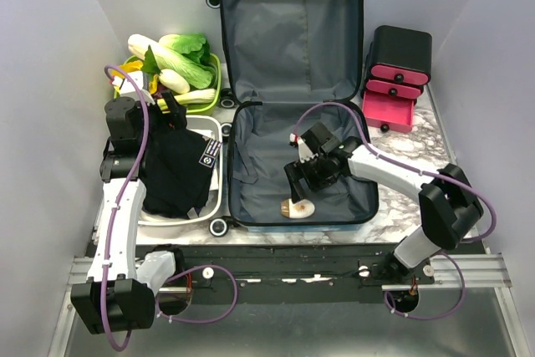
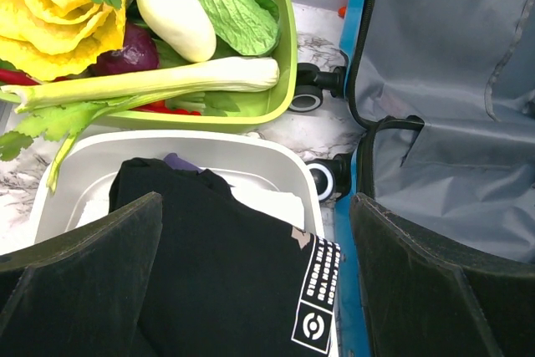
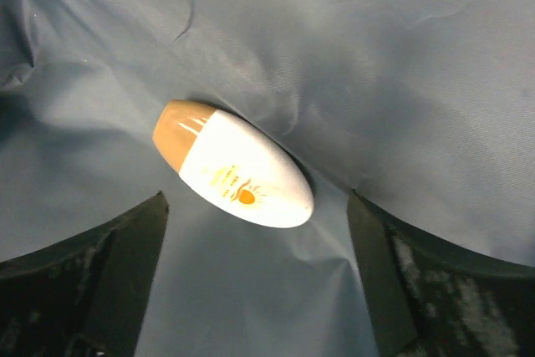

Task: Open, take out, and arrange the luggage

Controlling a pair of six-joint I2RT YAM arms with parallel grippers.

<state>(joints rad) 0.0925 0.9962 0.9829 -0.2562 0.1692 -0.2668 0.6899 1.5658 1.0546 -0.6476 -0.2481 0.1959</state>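
Luggage [image 1: 292,39] open; your right tool [image 3: 259,282] hovers apart over the bottle [image 3: 238,177] inside, set to grab; left tool [image 2: 255,240] apart alongside.

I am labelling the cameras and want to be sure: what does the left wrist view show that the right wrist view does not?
Only left wrist: a green tray of vegetables, a white tray holding a black garment, and the wheels of the luggage. Only right wrist: a white bottle with a tan cap, lying on the lining, touched by nothing. Both: that grey lining, and the view's own open fingers at the bottom corners.
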